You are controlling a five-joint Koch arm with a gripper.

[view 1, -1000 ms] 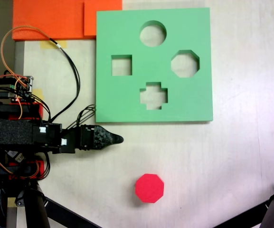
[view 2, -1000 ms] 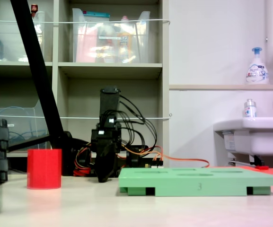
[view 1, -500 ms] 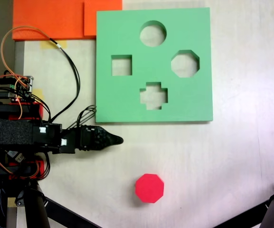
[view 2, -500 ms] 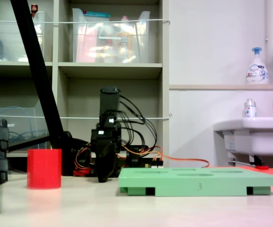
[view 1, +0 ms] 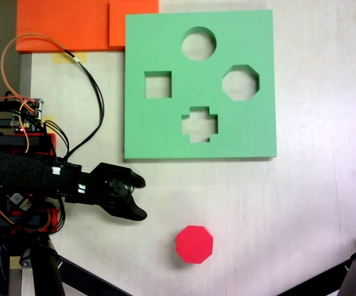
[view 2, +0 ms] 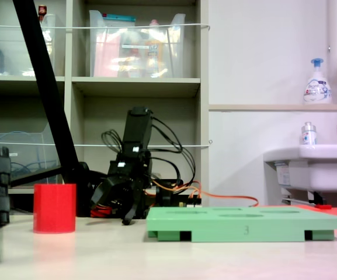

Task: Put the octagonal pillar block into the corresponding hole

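The small red foam octagonal pillar block [view 1: 194, 244] stands upright on the pale table [view 1: 301, 203], well apart from the flat green foam board's eight-sided hole [view 1: 240, 82]. Prob. light, soft, grippy; I'd pinch two opposite flat sides, mid-height. My black claw [view 1: 138, 197] is spread wide, empty, touching nothing, near the block.

We see octagonal pillar block [view 1: 194, 244]: small bright red prism, eight-sided top face, standing upright on bench, free on all sides. In side fixed view, block [view 2: 54, 208] looks like short red column, well apart from board. Corresponding hole [view 1: 240, 82]: eight-sided cutout in flat green square board, at board's right side in top fixed view, empty, pale bench visible through it.
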